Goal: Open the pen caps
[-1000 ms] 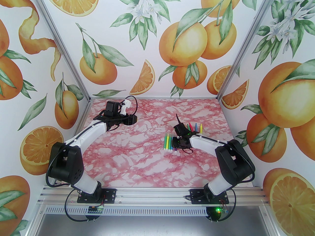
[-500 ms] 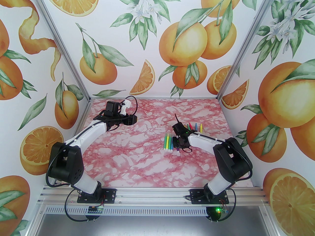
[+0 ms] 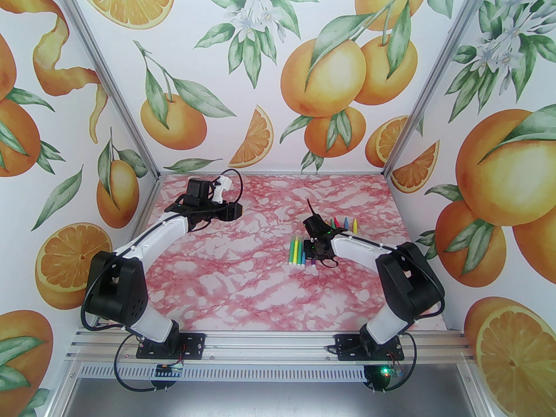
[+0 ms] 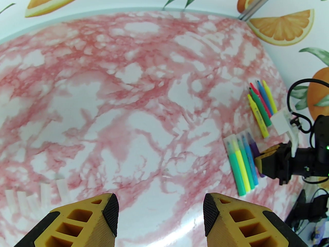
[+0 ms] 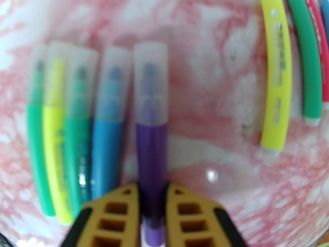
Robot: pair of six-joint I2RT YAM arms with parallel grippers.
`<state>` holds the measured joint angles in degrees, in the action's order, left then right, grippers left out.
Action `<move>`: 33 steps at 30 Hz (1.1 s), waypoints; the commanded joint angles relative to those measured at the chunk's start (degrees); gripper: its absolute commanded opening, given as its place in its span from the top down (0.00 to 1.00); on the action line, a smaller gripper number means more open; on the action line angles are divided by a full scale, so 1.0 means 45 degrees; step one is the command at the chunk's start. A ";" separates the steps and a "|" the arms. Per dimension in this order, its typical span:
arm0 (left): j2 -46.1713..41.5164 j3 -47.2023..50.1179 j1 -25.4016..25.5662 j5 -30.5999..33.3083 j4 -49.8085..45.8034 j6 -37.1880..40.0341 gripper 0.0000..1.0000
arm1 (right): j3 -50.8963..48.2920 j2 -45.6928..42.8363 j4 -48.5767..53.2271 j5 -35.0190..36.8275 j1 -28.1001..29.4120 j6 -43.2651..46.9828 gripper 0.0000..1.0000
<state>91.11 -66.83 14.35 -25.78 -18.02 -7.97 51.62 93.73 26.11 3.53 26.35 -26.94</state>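
Right gripper [image 5: 153, 189] clamped on purple pen [image 5: 151, 148] barrel — light, stiff, slick plastic; likely grab its clear cap [image 5: 151, 81] at 12 o'clock. Left gripper [image 4: 159, 207] jaws apart.

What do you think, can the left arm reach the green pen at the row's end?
Probably yes: the left gripper is open and empty, with bare table between it and the green pen. The right gripper pinches the purple pen at the other end.
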 commanded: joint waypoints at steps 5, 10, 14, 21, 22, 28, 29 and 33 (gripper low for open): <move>0.0459 -0.0001 0.0549 -0.1785 0.1557 -0.1188 0.41 | 0.0126 -0.1209 -0.1331 -0.1780 0.0024 0.0663 0.88; 0.0850 -0.0051 0.0985 -0.2546 0.2430 -0.2025 0.41 | -0.0025 -0.1692 -0.2370 -0.2959 0.0086 0.0828 0.89; 0.1278 -0.0076 0.1179 -0.3379 0.3268 -0.2933 0.41 | -0.0058 -0.1973 -0.3195 -0.3650 0.0285 0.0946 0.90; 0.1762 0.0027 0.1483 -0.4484 0.4615 -0.3966 0.41 | 0.0141 -0.2155 -0.4067 -0.4375 0.0893 0.1321 0.90; 0.1849 0.0026 0.1499 -0.4629 0.4752 -0.4115 0.41 | 0.0177 -0.2183 -0.4182 -0.4431 0.0987 0.1384 0.90; 0.2271 -0.0021 0.1572 -0.5331 0.5417 -0.4718 0.41 | 0.0203 -0.2404 -0.4800 -0.4663 0.1426 0.1555 0.90; 0.2343 -0.0032 0.1577 -0.5443 0.5500 -0.4790 0.41 | 0.0219 -0.2427 -0.4842 -0.4716 0.1462 0.1572 0.90; 0.2570 -0.0084 0.1689 -0.5962 0.5633 -0.4892 0.41 | 0.0394 -0.2447 -0.4827 -0.4765 0.1663 0.1745 0.90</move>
<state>101.69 -66.83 21.41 -48.90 4.45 -28.84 51.72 84.01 6.70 -16.56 33.12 -20.49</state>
